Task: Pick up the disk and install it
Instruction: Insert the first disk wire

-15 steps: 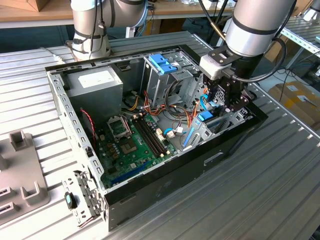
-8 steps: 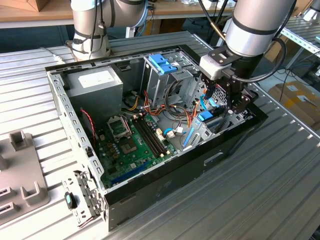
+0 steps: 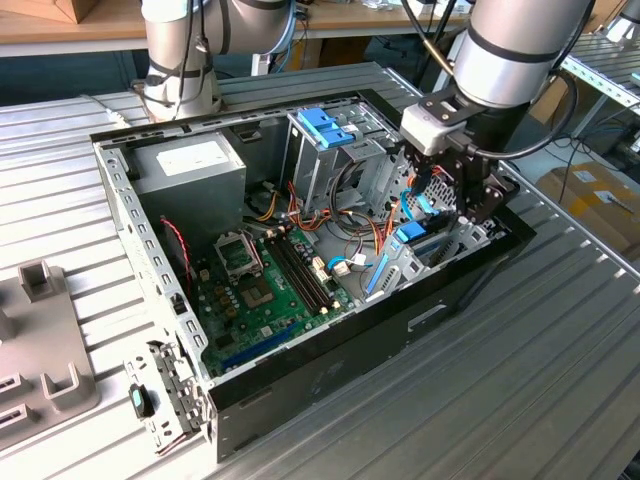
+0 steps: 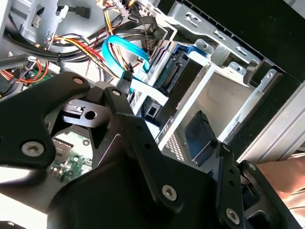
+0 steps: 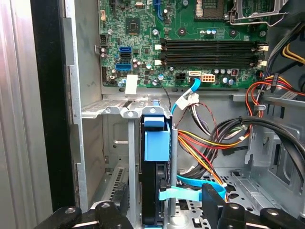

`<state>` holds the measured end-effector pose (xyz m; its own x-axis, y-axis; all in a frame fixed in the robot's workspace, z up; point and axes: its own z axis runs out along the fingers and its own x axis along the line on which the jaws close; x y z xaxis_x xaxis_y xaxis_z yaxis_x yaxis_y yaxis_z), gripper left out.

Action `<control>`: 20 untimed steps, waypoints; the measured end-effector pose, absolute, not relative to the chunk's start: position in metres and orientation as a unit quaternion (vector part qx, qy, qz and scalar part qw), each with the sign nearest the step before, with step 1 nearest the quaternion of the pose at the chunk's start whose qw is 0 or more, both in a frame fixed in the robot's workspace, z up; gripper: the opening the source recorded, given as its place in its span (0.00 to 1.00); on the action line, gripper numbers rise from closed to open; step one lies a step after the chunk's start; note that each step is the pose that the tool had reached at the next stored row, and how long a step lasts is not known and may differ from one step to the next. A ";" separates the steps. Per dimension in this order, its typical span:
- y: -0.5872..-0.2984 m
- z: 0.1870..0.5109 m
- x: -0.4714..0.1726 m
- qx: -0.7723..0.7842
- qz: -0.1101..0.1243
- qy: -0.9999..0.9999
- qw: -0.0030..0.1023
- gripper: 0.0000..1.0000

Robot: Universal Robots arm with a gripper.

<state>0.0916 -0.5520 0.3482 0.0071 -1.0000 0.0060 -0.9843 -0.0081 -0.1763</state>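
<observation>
Hangs unclenched over the drive bay (image 5: 109, 110), disk (image 5: 156, 148) on edge dead ahead between the spread fingers of the gripper (image 5: 167, 193), long axis pointing straight away.

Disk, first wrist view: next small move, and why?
Probably a short, slow push straight down into the bay. The disk stands edge-on between its metal walls, with the gripper in line over it; whether it is fully seated I cannot tell. Mind the blue cable beside it.
</observation>
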 end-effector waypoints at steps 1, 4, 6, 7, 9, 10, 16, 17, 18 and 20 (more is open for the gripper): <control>-0.552 0.350 0.092 -0.707 -0.064 0.702 0.061 0.71; -0.552 0.350 0.092 -0.707 -0.064 0.702 0.061 0.71; -0.552 0.350 0.092 -0.707 -0.064 0.702 0.061 0.71; -0.552 0.350 0.092 -0.707 -0.064 0.702 0.061 0.71; -0.552 0.350 0.092 -0.707 -0.064 0.702 0.061 0.71; -0.552 0.350 0.092 -0.707 -0.064 0.702 0.061 0.71; -0.552 0.350 0.096 -0.707 -0.061 0.702 0.057 0.71; -0.552 0.350 0.098 -0.708 -0.059 0.702 0.055 0.71; -0.552 0.350 0.099 -0.708 -0.058 0.702 0.054 0.71; -0.552 0.350 0.099 -0.708 -0.058 0.702 0.054 0.71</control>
